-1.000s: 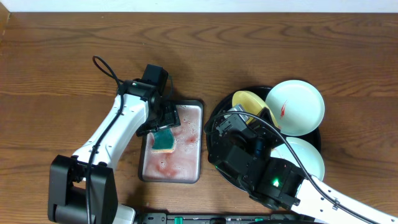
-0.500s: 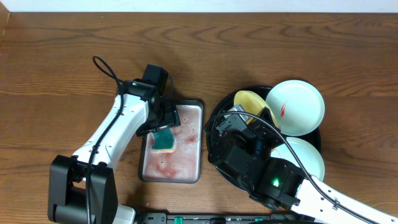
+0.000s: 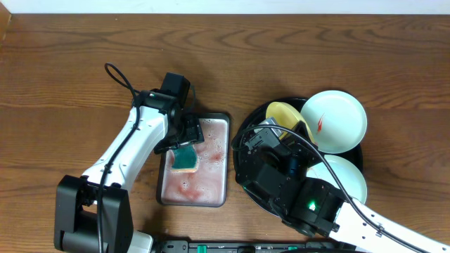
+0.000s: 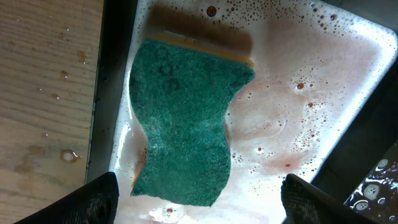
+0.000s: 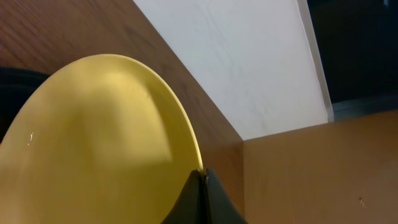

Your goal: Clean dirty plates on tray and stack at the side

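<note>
Right gripper (image 5: 200,176): clamps shut on the thin lip of the yellow plate (image 5: 93,143), holding it tilted on edge over the far-left part of the black tray (image 3: 252,118). Left gripper (image 4: 200,198): hangs wide open, grasping nothing, straddling the green sponge (image 4: 180,124) in the far half of the grey tray (image 3: 193,204), near the middle of the desk (image 3: 70,63).

Yellow plate, judged by look: light, stiff plastic, smooth and glossy, round and shallow with a raised lip. Probably slippery once wet, so apt to swivel or slide out of a pinch at one point. Best taken at the lip, fingers well over the edge, and braced while wiped. Hardly fragile. No smear visible on the face turned to the wrist camera.

Also on the black tray: smeared mint plate (image 3: 332,121) at the far-right edge, overhanging the rim, marked with a red streak (image 3: 320,123); second mint plate (image 3: 344,176) at the near-right edge, partly hidden by the arm.

Sponge: soft, wavy-sided, rough green scouring face over a yellow foam layer, lying in pinkish, bubbly water. Grey tray: rectangular, hard, dark raised rim. Black tray: round, matt. Desk: brown wood grain, a few water drops beside the grey tray.
</note>
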